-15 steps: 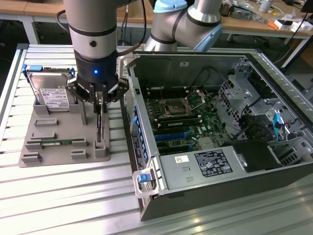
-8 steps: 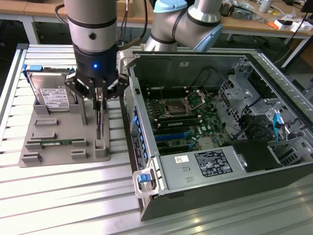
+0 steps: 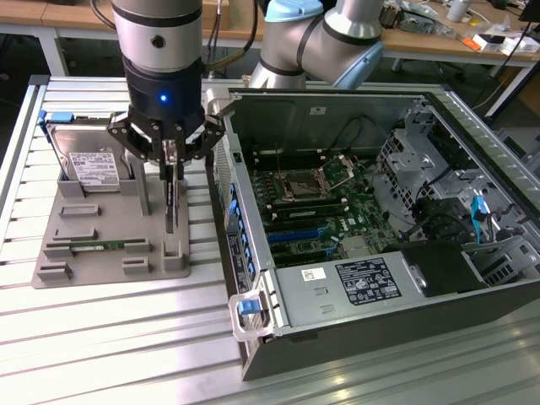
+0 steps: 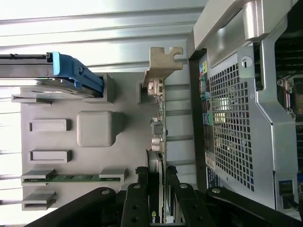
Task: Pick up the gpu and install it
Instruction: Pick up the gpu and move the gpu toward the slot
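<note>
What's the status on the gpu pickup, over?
Fingers closed on the gpu. Card upright in the air above the gray holder. Hard drive and open computer case stand clear of it.

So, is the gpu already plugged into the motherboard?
No, the gpu hangs above the gray holder outside the computer case, with the jaws closed on it.
</note>
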`<state>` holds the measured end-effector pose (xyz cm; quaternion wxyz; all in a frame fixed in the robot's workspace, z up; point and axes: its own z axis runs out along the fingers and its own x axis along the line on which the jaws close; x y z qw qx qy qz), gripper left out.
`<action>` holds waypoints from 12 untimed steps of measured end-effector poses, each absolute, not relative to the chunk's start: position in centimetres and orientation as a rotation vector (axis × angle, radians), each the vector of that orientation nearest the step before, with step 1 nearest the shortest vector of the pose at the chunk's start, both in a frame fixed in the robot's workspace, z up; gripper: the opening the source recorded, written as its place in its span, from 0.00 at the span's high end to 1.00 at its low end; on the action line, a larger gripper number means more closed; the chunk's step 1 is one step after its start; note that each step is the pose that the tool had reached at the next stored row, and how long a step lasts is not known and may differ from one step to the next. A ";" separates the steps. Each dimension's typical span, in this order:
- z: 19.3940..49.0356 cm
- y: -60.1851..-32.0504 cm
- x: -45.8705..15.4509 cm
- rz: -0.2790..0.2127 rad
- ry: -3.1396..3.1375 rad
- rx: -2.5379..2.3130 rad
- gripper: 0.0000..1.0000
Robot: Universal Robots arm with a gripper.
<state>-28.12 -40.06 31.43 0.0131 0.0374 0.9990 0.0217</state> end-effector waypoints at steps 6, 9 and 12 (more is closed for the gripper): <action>32.8 -40.1 -28.1 0.068 3.113 0.117 0.74; 33.5 -40.1 -28.1 0.068 3.112 0.117 0.74; 34.2 -40.1 -28.1 0.068 3.112 0.117 0.74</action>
